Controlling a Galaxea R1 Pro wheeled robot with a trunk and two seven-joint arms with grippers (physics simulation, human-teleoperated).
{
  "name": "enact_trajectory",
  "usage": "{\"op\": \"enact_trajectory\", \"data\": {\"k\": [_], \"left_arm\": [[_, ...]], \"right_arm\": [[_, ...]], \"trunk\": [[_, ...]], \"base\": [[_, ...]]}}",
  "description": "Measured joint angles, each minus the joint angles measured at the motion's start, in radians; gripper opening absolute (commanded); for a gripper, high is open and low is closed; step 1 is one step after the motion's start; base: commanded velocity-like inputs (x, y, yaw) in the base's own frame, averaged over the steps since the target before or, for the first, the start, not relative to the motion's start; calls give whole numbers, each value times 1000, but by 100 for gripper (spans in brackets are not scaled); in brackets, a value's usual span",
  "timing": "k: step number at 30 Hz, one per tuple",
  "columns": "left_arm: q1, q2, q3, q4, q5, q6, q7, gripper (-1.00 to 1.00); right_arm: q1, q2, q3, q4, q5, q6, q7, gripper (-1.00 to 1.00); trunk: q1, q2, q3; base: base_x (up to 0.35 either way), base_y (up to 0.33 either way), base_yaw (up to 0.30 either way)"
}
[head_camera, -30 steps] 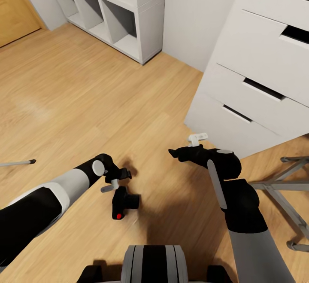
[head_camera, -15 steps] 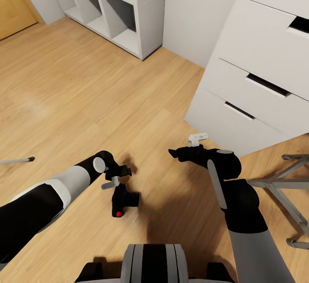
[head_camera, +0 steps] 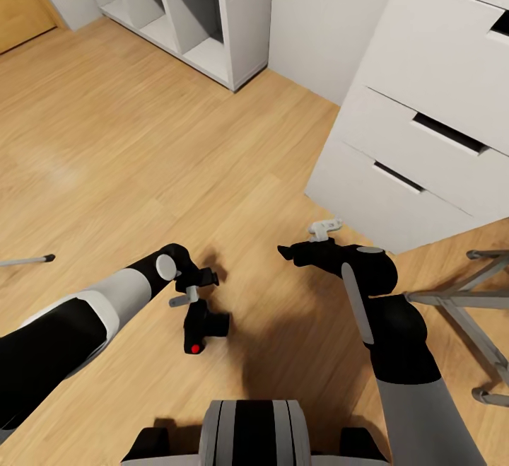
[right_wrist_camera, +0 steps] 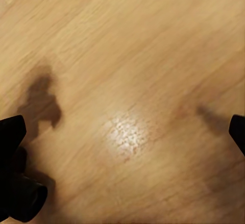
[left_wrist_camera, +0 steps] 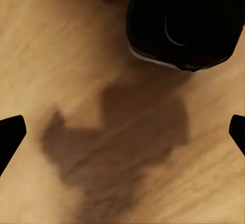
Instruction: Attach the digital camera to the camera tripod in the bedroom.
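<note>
The digital camera (head_camera: 201, 324) lies on the wood floor (head_camera: 106, 134) in front of the white drawer chest (head_camera: 424, 119), its red dot facing up. The left gripper (head_camera: 192, 289) hovers just above the camera on the side toward the chest, fingers spread wide with only floor and shadow between them. The right gripper (head_camera: 309, 238) hangs nearer the chest's bottom corner, its jaws also apart over bare floor. The chest drawers are shut; what is in them cannot be told. The cube shelves (head_camera: 191, 13) beyond show hollow compartments. A tripod leg (head_camera: 28, 261) lies far from the chest
</note>
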Motion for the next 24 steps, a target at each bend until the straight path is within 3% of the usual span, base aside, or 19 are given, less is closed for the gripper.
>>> {"op": "enact_trajectory", "data": {"k": [24], "left_arm": [[-20, 0, -2, 1, 0, -50, -55, 100]], "right_arm": [[0, 0, 2, 0, 0, 0, 0, 100]], "trunk": [[0, 0, -39]], "base": [[0, 0, 63]]}}
